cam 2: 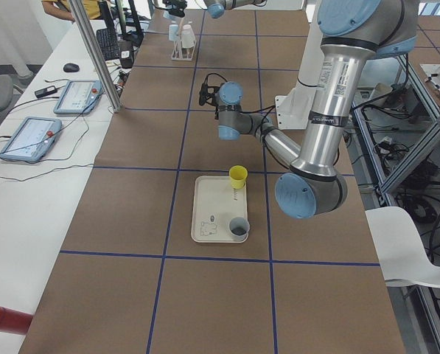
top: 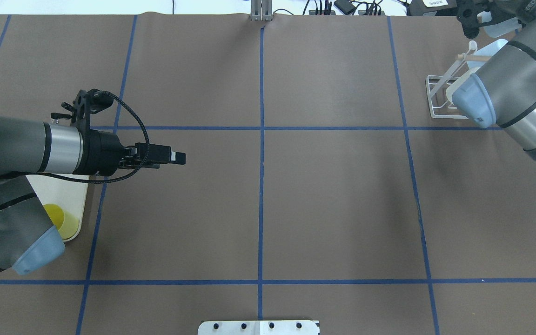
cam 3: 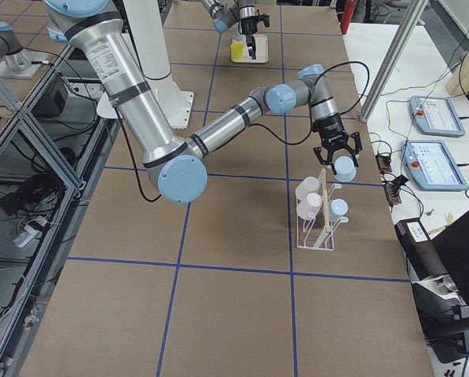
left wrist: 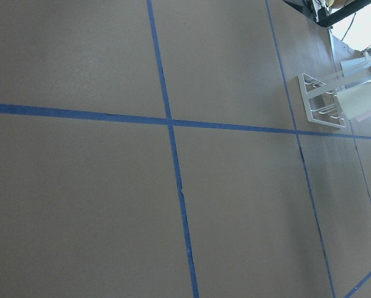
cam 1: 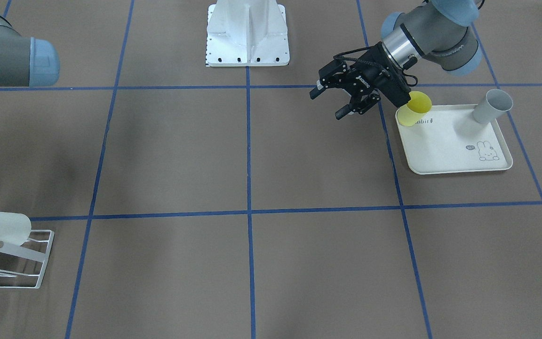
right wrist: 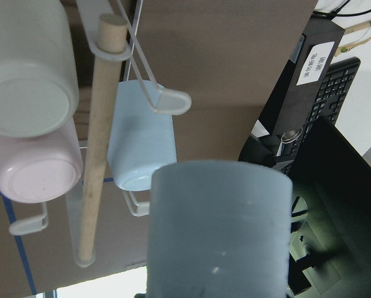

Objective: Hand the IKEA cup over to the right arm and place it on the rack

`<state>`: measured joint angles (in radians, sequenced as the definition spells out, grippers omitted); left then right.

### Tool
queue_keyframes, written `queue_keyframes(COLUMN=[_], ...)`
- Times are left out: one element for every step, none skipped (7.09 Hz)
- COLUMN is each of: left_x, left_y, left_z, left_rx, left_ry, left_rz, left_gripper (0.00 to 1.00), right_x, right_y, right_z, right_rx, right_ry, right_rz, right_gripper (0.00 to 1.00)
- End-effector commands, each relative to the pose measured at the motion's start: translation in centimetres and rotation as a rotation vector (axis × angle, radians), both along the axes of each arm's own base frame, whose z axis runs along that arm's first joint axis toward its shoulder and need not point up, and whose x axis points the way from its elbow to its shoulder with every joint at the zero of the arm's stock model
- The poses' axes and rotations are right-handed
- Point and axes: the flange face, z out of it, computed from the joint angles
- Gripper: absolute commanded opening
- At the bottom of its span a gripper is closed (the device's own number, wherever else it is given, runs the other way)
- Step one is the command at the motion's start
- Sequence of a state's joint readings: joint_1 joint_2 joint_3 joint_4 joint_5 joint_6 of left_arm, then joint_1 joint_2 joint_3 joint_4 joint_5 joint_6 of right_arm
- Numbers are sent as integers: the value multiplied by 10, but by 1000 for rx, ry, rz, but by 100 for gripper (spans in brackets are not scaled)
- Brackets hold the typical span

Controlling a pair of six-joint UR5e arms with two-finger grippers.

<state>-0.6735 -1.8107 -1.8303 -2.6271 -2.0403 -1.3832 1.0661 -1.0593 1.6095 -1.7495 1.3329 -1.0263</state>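
My right gripper [cam 3: 335, 156] is shut on a light-blue IKEA cup [right wrist: 219, 231] and holds it just above the white wire rack [cam 3: 321, 222]. The held cup also shows in the overhead view [top: 498, 28], beyond the rack [top: 439, 95]. The rack's slanted bars carry a white cup [right wrist: 25, 68], a pink cup [right wrist: 33, 171] and another light-blue cup [right wrist: 139, 144] beside the wooden rod [right wrist: 99, 133]. My left gripper [cam 1: 330, 102] is open and empty, hovering above the table just beside the tray's corner.
A cream rabbit-printed tray [cam 1: 454, 148] on the robot's left side holds a yellow cup [cam 1: 414, 109] and a grey cup [cam 1: 491, 106]. The white robot base [cam 1: 247, 33] stands at the table's edge. Blue tape lines grid the brown table.
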Motion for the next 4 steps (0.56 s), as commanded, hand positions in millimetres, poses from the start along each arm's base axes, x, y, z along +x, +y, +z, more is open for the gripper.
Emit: queue_keyframes(left_x=[-2, -3, -3, -3], left_y=[1, 2, 3, 3], left_z=[1, 3, 3, 2], left_rx=[0, 1, 2, 5], left_ry=[1, 2, 3, 4], left_rz=[0, 0, 0, 0], left_gripper=[100, 100, 100, 100], right_x=[-22, -32, -39, -39], right_y=[-6, -4, -2, -1], right_z=[24, 28, 29, 33], right_rx=[-1, -7, -2, -3], right_ry=[5, 8, 21, 30], right_rz=[-17, -29, -33, -28], right_gripper=[0, 0, 0, 0])
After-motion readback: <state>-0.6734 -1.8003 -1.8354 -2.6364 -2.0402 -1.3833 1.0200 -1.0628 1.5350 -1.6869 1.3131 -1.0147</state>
